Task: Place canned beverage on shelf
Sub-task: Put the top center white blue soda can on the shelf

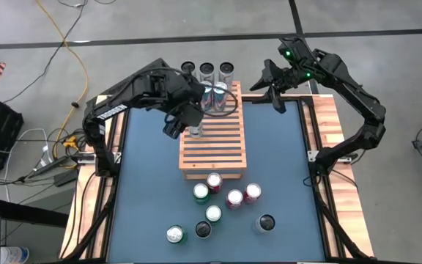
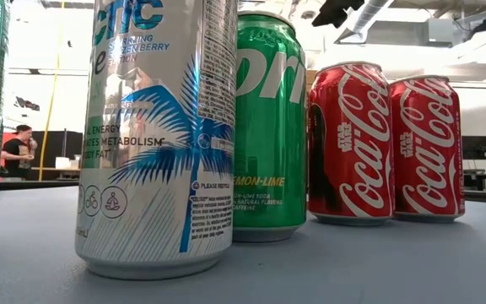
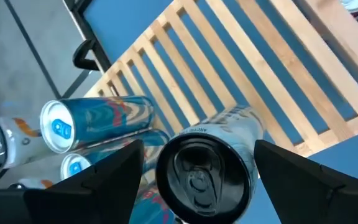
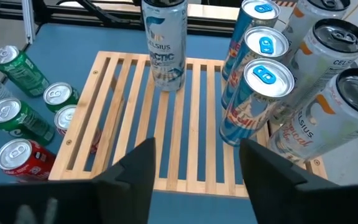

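Release step in hand: tall silver-and-blue slim beverage can (image 4: pixel 164 43) standing upright on the light-brown slatted wooden shelf (image 1: pixel 214 144), on the slats near its left edge. Left gripper (image 3: pixel 194 163) poised directly over that can, jaws spread wide to either side of the black lid, apparently clear of its wall. Right gripper (image 4: pixel 194 163) off the shelf's far right corner, jaws parted, holding nothing. Next move, by judgement: straight lift clear of the can, avoiding the blue-and-silver cans (image 4: pixel 258 102) grouped at the shelf's far edge.

A person (image 2: pixel 17 150) stands in the room; yellow cable (image 1: pixel 70 51), probably, crosses the floor.
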{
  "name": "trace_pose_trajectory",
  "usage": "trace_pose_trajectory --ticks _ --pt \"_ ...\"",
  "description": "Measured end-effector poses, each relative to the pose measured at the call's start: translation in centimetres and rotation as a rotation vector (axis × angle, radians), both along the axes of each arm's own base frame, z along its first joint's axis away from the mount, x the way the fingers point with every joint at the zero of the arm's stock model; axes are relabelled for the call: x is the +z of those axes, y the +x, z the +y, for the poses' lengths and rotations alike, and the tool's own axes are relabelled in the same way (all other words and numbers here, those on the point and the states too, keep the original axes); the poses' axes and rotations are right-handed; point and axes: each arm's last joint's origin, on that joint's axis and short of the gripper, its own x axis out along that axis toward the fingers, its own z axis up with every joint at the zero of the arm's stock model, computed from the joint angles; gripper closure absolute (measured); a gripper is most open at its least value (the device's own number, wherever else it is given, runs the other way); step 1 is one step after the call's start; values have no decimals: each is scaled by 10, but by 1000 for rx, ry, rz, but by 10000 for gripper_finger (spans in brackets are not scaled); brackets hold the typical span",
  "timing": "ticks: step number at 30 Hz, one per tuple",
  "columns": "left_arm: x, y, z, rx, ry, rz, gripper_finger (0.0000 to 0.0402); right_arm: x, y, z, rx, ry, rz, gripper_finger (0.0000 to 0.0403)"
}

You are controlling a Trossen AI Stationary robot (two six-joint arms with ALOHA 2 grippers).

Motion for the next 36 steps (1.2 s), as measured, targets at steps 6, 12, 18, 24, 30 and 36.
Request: trace_pose_trajectory --ticks 6,12,18,24,30,36 --pt "2 3 -6 53 61 -18 110 2 2 1 24 -3 -32 171" --pt "5 7 -17 95 160 -45 110 7 13 9 73 -17 -98 171" --pt "5 9 -37 78 178 -58 110 5 29 18 136 -25 -111 171" --pt "13 3 -56 185 141 -154 110 3 48 20 212 -7 -178 171" --pt "38 -26 -71 456 -140 -389 110 -11 84 25 323 25 -218 171" --pt "48 -49 -89 580 -314 -476 110 -29 124 30 413 15 -266 170"
